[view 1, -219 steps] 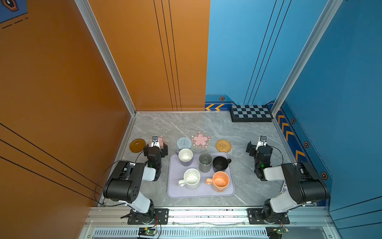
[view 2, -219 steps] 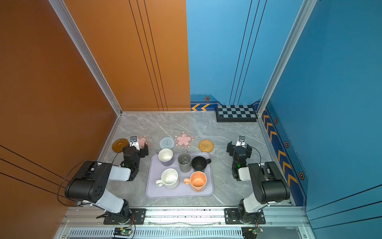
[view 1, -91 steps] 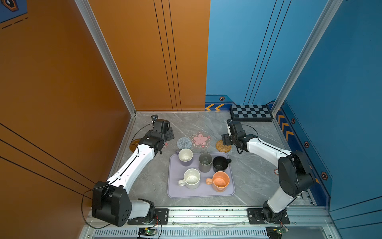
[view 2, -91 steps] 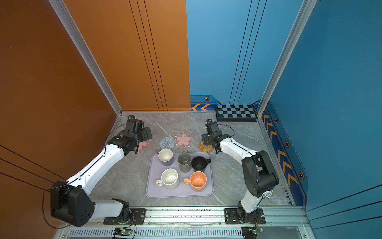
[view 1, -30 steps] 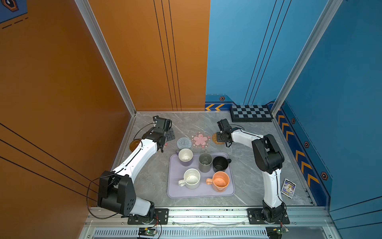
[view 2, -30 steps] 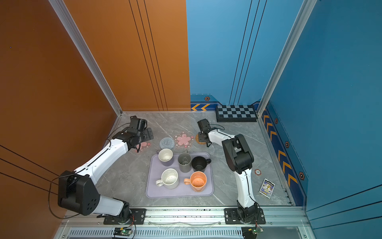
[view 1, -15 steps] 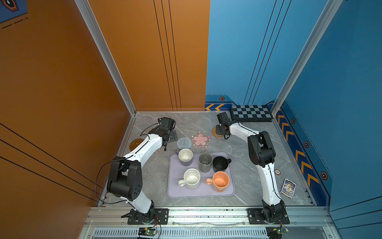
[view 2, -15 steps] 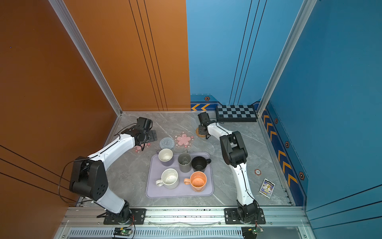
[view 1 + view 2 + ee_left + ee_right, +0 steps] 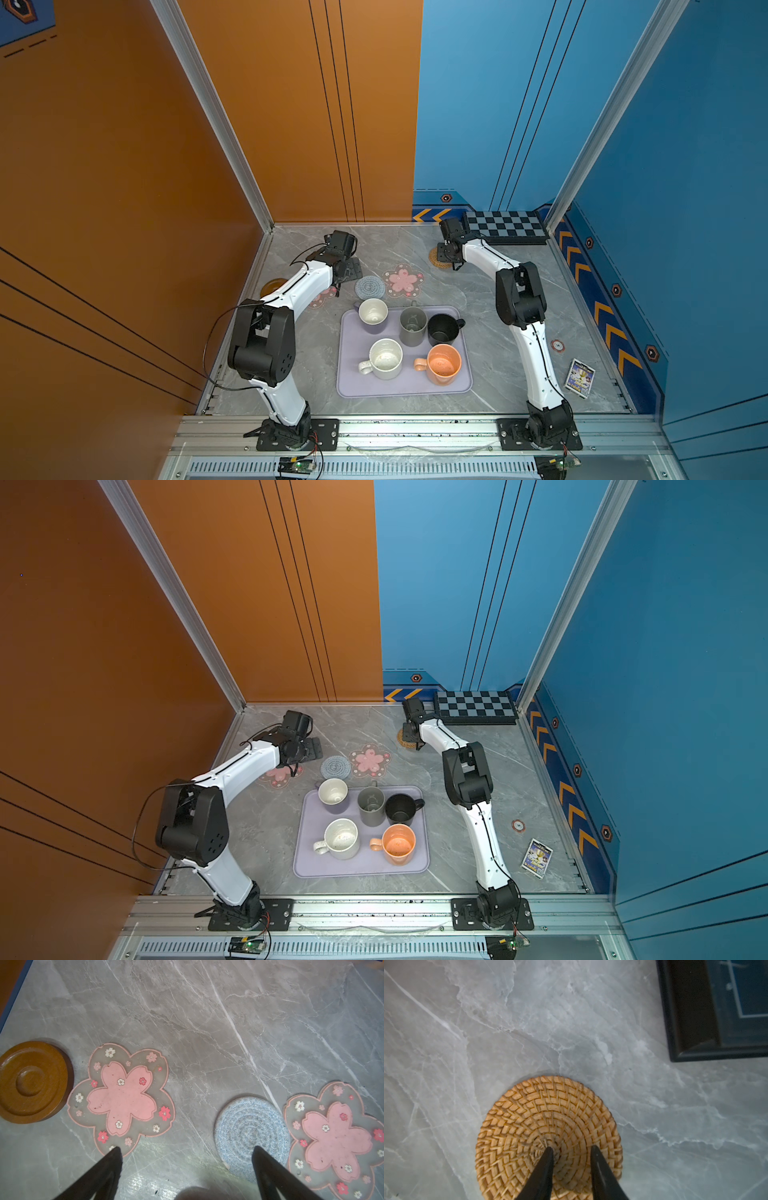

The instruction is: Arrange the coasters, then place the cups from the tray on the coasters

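Five cups (image 9: 385,359) stand on the tray (image 9: 353,384); four coasters (image 9: 402,280) lie behind it, a fifth coaster (image 9: 435,258) nearer the board (image 9: 505,226).

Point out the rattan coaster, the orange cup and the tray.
rattan coaster (image 9: 548,1118), right wrist view, woven top face.
orange cup (image 9: 444,364), in a top view, inside bottom.
tray (image 9: 409,388), in a top view, bare floor near front edge.

Five cups (image 9: 385,358) stand on tray (image 9: 403,386), coasters (image 9: 402,280) beyond.

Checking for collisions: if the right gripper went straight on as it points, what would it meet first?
The tan rattan coaster: the right gripper points down at it, tips near its centre; whether they touch is unclear.
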Controlling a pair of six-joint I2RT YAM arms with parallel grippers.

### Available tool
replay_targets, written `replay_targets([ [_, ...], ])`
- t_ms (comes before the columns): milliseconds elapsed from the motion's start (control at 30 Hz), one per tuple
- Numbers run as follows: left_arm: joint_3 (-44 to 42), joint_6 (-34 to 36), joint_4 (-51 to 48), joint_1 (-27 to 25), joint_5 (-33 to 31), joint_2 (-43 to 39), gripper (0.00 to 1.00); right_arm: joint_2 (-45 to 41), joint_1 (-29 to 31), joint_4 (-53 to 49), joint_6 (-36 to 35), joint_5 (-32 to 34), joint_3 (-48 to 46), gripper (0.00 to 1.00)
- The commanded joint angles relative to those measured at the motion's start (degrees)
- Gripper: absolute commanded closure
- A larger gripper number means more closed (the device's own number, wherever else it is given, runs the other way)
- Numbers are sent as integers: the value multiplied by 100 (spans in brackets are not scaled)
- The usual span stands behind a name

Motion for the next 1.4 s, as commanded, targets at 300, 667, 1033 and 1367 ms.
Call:
replay_targets([
  [300, 273, -125, -89, -36, 256, 427, 2, 842, -67, -879, -44, -452, 1203, 66],
  [667, 368, -362, 176, -98, 392, 676, 1, 1279, -110, -1178, -148, -640, 2008, 65],
  [1033, 399, -462, 328, -158, 583, 768, 1, 1430, -184, -1090, -148, -863, 2446, 63],
  [1367, 384, -379, 340, -260, 579, 467, 1, 532, -142, -640, -274, -889, 1741, 46],
])
